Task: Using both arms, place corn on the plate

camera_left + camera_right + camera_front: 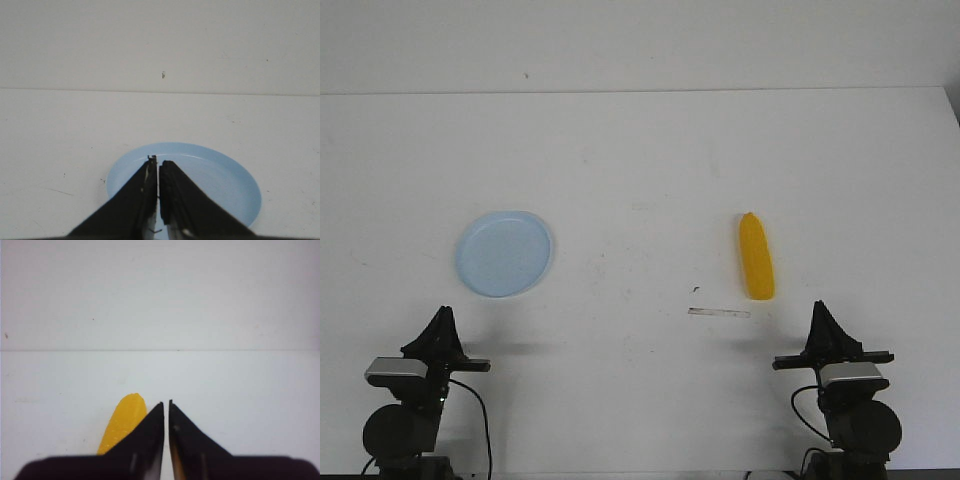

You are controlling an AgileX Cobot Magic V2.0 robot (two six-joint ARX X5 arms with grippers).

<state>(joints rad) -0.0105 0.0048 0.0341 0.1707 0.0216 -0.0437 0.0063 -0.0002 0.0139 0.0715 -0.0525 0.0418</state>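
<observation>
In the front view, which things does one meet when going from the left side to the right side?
left gripper → plate → small strip on the table → corn → right gripper

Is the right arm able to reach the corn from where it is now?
Probably yes. The corn lies on the bare table just ahead of the right gripper, slightly toward the middle, with nothing between them. The gripper is shut, so it must open first.
</observation>
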